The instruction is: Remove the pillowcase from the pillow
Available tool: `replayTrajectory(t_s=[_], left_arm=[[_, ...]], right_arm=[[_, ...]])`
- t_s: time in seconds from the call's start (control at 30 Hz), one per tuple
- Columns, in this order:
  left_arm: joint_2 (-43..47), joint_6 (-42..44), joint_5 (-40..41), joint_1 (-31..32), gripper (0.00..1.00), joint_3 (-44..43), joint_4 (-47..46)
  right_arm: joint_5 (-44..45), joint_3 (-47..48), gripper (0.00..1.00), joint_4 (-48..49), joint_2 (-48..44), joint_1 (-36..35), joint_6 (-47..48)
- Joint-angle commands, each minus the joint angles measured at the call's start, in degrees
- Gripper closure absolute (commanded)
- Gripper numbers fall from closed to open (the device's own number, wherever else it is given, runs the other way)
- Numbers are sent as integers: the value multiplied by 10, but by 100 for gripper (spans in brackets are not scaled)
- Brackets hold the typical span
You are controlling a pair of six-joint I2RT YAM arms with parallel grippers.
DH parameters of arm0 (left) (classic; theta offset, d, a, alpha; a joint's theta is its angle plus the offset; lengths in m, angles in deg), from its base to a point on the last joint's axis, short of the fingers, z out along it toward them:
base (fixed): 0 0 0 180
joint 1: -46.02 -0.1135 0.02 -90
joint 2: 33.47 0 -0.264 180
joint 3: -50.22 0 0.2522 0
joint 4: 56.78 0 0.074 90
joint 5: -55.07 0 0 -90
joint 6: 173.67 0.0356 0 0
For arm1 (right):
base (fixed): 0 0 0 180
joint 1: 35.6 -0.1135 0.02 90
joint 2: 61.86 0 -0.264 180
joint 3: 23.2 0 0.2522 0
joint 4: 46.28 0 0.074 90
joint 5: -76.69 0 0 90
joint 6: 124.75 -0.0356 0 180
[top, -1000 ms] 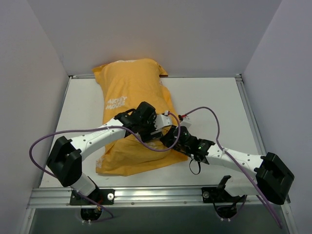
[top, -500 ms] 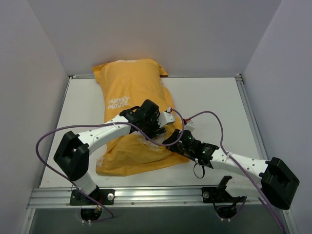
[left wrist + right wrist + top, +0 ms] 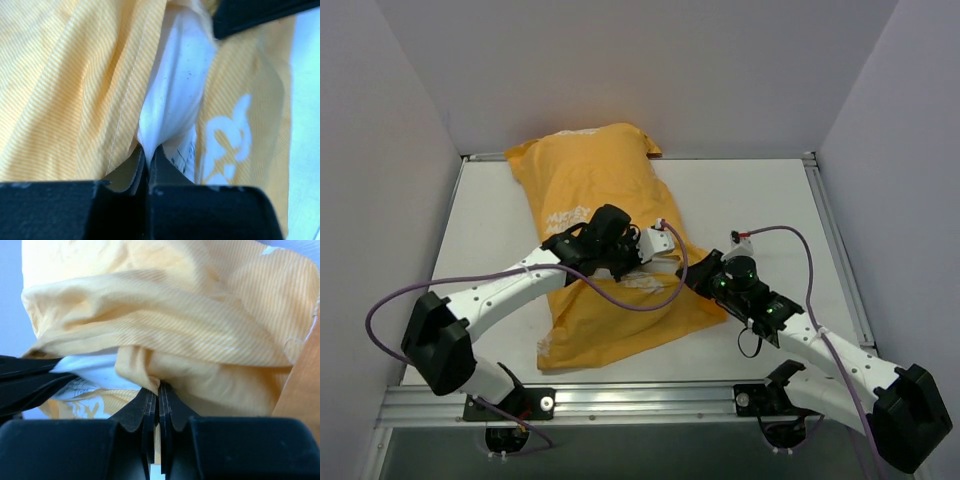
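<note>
pillowcase (image 3: 590, 190): looks soft, limp, light; best gripped at its open hem.
pillow (image 3: 175, 90): probably squashy.
left hand (image 3: 147, 152): pinching pillow.
right hand (image 3: 158, 390): pinching pillowcase.

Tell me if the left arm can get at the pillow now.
Likely yes: the left gripper is shut on white pillow bared at the pillowcase mouth; the right gripper pinches the pillowcase.

Orange-yellow pillowcase (image 3: 605, 190), fine pale stripes, white print; plain white pillow (image 3: 175, 95).
</note>
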Motion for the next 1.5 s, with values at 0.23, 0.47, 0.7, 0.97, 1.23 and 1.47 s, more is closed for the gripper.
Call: replayTrajectory(t_s=[0.23,0.47,0.7,0.97,1.23,1.47], left_arm=[[127,12,-41,-141,98,-19,135],[162,27,-73,-190,98,-35,152],[157,-79,-210,-192,98,-138,167],[111,-144,-209,-186,98,-175,118],[38,-194,-162,-171,98,-228,61],[-11,-196,-151,-153,98,-285,66]], right_arm=[[35,-35,100,-76,63,78,96],[-6,-41,100,-79,48,126,136],[-45,-46,100,11,117,116,112],[-13,99,65,15,157,11,186],[95,187,33,-153,13,-66,279],[128,222,37,-163,-26,-236,311]])
